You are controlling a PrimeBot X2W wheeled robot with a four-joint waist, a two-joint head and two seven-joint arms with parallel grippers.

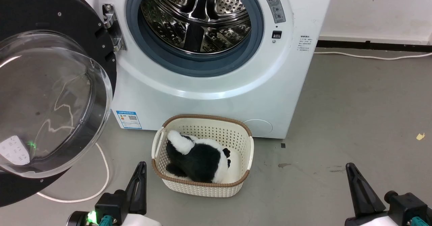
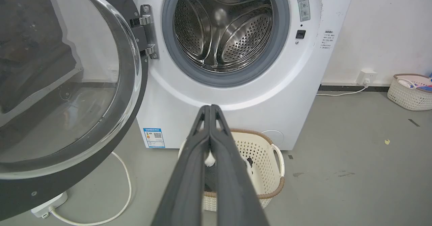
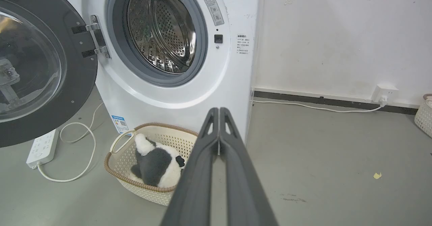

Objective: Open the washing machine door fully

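Glossy washing machine door point(image 1: 50, 94) with clear glass; shiny steel drum point(image 1: 197, 16); matt plastic basket point(image 1: 206, 118).

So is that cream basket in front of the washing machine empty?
No, a black-and-white plush toy lies inside the cream basket on the floor.

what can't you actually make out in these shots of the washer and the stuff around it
- Head view: the washing machine door is cut off by the left and top edges.
- Left wrist view: the plush toy in the basket sits mostly behind the left gripper.
- Head view: print on the blue label and warning sticker is too small to read.
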